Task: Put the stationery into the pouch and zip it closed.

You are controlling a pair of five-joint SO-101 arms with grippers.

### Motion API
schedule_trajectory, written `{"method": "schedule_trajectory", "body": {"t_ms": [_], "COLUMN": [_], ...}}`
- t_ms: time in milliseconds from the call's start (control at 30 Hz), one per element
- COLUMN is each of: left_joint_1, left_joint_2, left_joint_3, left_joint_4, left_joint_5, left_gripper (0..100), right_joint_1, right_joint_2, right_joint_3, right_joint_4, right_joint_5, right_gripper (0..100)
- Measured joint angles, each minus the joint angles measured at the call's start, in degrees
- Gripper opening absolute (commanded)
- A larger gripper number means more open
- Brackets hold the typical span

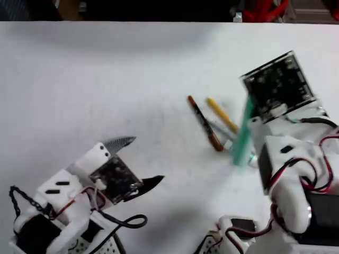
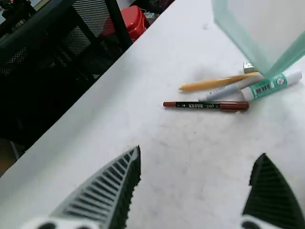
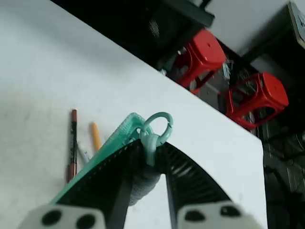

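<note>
Looking down on a white table [image 1: 106,69] with two robot arms. At the lower left of the high view, the left gripper [image 1: 139,164] sits with its jaws wide apart and empty.

At the centre right lies a loose cluster of stationery:
- a brown pen [image 1: 204,123]
- a yellow pencil [image 1: 221,114]
- a pale pen [image 1: 220,129]
- a white marker with a green label [image 2: 271,85], best seen from the left wrist

The cluster lies up and to the right of the left gripper, well apart from it, and the brown pen is the nearest piece.

The right gripper [image 3: 150,150] is clamped on the zip end of a green pouch [image 1: 243,129], just below its ring pull [image 3: 158,125]. It holds the pouch on edge, just beside the cluster. Whether the pouch mouth is open cannot be told.

From the left wrist, the brown pen [image 2: 205,105] lies crosswise ahead, roughly parallel to the line between the two fingertips. The free left arm probably makes the pick, and its wrist would likely need to turn so the jaws close across the pen.
</note>
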Motion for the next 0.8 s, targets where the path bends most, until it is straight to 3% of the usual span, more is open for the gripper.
{"method": "schedule_trajectory", "body": {"t_ms": [267, 500, 800], "left_joint_1": [0.0, 0.0, -0.7], "left_joint_2": [0.0, -1.3, -15.2], "left_joint_3": [-2.1, -2.0, 1.1], "left_joint_4": [1.1, 4.1, 5.8], "left_joint_5": [1.4, 6.3, 6.3], "left_gripper": [36, 36, 36], "right_joint_1": [-17.1, -19.0, -18.9], "right_joint_2": [1.6, 1.8, -0.2], "right_joint_3": [-0.8, 2.1, 2.6], "right_joint_4": [0.4, 0.4, 0.4], "right_joint_5": [-3.8, -7.8, -7.7], "right_gripper": [1.7, 1.7, 1.7]}}
